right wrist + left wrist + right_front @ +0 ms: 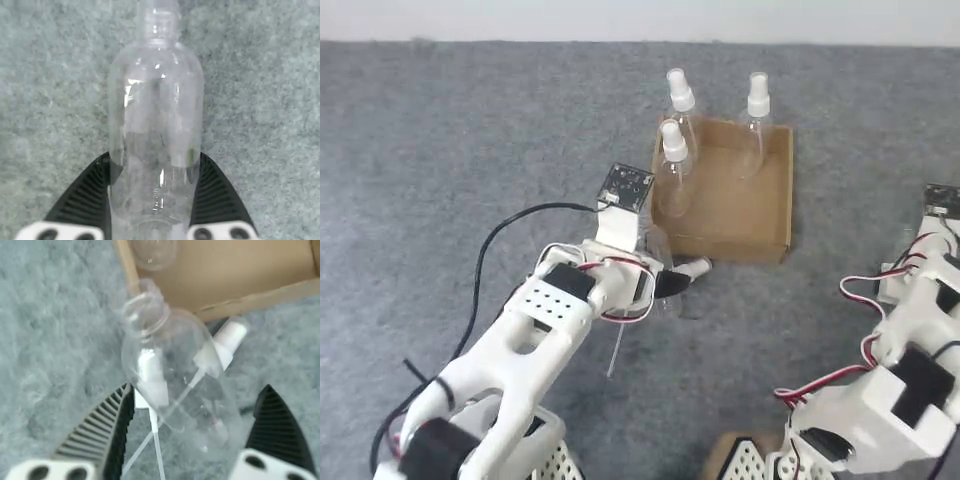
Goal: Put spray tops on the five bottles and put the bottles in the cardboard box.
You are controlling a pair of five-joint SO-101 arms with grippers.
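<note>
- Gaping wide, your left gripper (196, 390) has an uncapped clear bottle (175, 365) lying between its jaws, with white spray tops (225, 347) visible through it.
- Your right gripper (154, 160) clamps a second topless bottle (156, 110).

Robotics test bench, most likely in a lab or maker's workroom. Given away by the white plastic left arm (520, 345) and right arm (910, 385), side by side, with bare red and white wiring (860, 290) and a perforated base (555, 462). Set on a table (420, 150) covered in grey felt, against a plain pale wall (620, 18). Staged with bottles (675, 175) and a cardboard box (735, 215); loose black cable (485, 265) alongside.
</note>
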